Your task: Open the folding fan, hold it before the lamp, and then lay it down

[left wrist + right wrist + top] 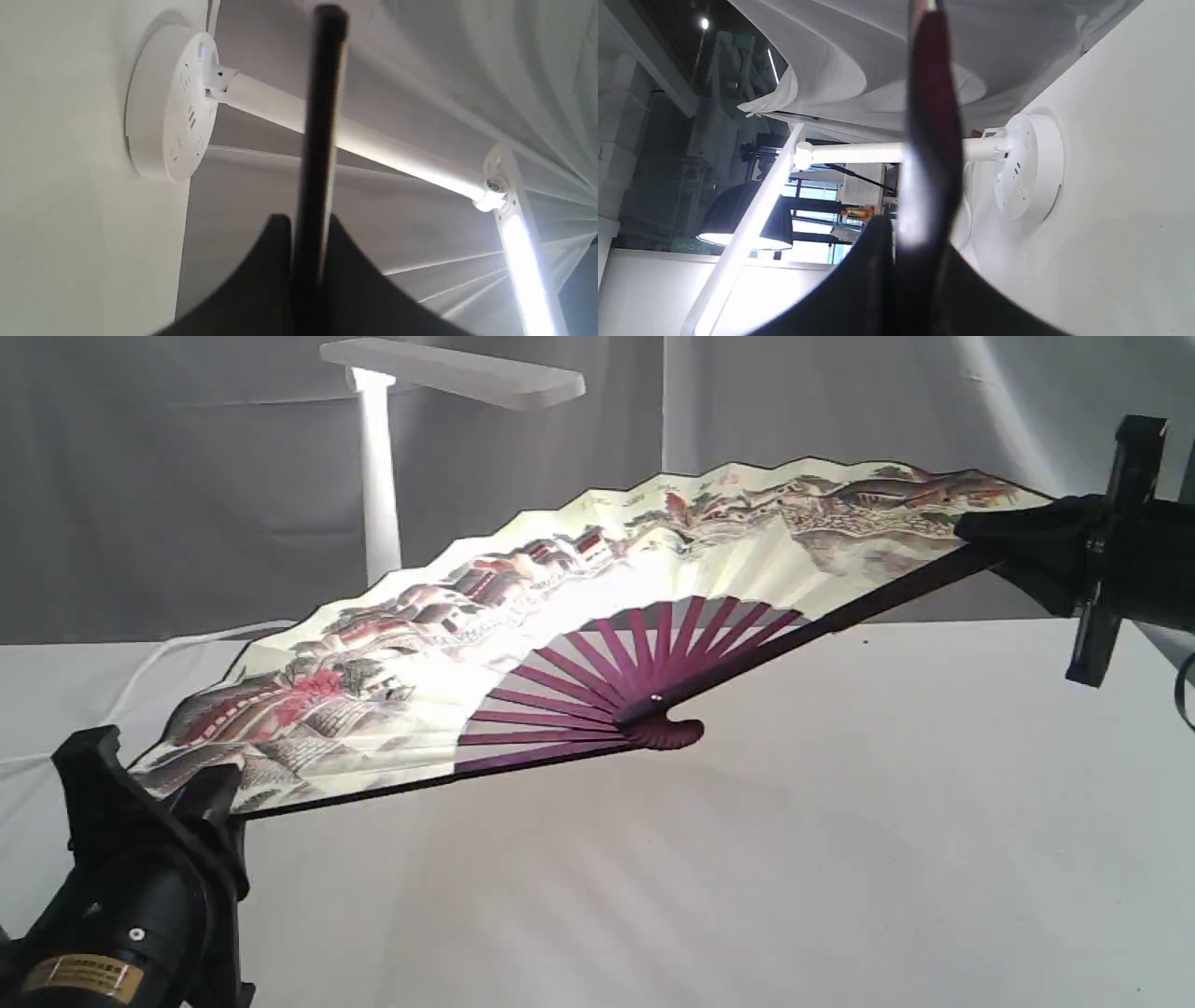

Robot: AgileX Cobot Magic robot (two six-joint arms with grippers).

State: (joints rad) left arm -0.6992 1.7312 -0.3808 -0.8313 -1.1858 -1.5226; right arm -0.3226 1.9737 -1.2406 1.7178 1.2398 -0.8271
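The folding fan (579,607) is spread wide and held in the air above the table, its painted face toward the exterior camera, maroon ribs meeting at the pivot. Light shines through its middle. My left gripper (210,798) is shut on the fan's left guard; that guard shows edge-on as a dark strip (320,140) in the left wrist view. My right gripper (994,537) is shut on the right guard, a dark maroon strip (931,140) in the right wrist view. The white lamp (378,476) stands lit behind the fan; its round base (170,102) (1029,165) rests on the table.
A white table (794,859) lies under the fan, with the lamp's white cord (187,644) trailing at the back left. Grey-white cloth (840,401) hangs behind. The lamp's flat head (457,373) juts out above the fan's top edge.
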